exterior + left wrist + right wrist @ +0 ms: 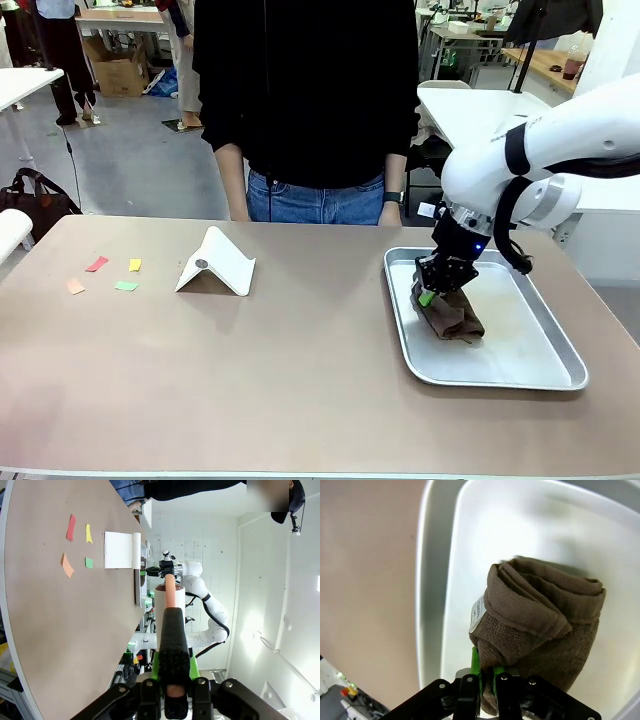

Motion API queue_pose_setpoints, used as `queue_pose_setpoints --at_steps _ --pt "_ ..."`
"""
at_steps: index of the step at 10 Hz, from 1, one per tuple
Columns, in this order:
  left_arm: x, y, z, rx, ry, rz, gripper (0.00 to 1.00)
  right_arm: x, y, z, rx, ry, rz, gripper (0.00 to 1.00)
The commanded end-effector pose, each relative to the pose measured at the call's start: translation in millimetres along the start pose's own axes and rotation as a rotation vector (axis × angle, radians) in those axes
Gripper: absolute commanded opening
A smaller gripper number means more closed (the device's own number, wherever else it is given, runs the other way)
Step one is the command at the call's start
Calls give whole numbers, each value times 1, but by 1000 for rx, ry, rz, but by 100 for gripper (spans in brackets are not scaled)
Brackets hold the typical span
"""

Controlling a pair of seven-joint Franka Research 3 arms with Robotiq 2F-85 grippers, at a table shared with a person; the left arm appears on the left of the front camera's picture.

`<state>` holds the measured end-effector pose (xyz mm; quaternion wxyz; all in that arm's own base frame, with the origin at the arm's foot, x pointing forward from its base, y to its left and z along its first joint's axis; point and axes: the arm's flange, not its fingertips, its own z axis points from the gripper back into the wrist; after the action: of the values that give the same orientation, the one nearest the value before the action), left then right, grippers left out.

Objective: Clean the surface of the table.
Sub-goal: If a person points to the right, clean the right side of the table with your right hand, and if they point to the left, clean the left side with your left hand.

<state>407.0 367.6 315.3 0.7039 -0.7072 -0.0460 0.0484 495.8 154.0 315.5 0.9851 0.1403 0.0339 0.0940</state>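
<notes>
we see the bench (300, 390), broad and beige-brown, across the lower half of the front view, and again up the left side of the left wrist view. on its left part lie four small paper scraps, near one another but not touching. a red scrap (96, 264) and a yellow scrap (135, 265) lie farther back, an orange scrap (75, 287) and a green scrap (125, 286) nearer the camera. just right of them a white folded piece (222, 262), tent-shaped, rests on the bench top. on the right part of the bench sits a shiny metal tray (525, 340), and in it lies a rolled brown towel (458, 318). the right arm (520, 170) comes in from the upper right and bends down over the tray. the right jaws are clenched on one end of the towel. in the right wrist view a green pad (475, 667) presses against the cloth, which has a white label on its side. the left jaws are clenched on the black handle of a long tool (172, 640), whose salmon-pink shaft leads to a white cylinder, and the tool is clear of the bench top. a person (300, 90) in a black top and blue jeans stands at the far edge, at the centre of the frame.
</notes>
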Motion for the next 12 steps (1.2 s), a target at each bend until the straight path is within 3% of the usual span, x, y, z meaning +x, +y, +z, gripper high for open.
queue_pose_setpoints --at_steps 1,6,12 --pt "-2 -5 2 -19 0 -20 0 0 9 -3 -6 -17 47 10" --pt "-2 -5 2 -19 0 -20 0 -10 0 -9 -212 40 82 10" --pt "-2 -5 2 -19 0 -20 0 -24 -49 7 -269 79 -48 10"
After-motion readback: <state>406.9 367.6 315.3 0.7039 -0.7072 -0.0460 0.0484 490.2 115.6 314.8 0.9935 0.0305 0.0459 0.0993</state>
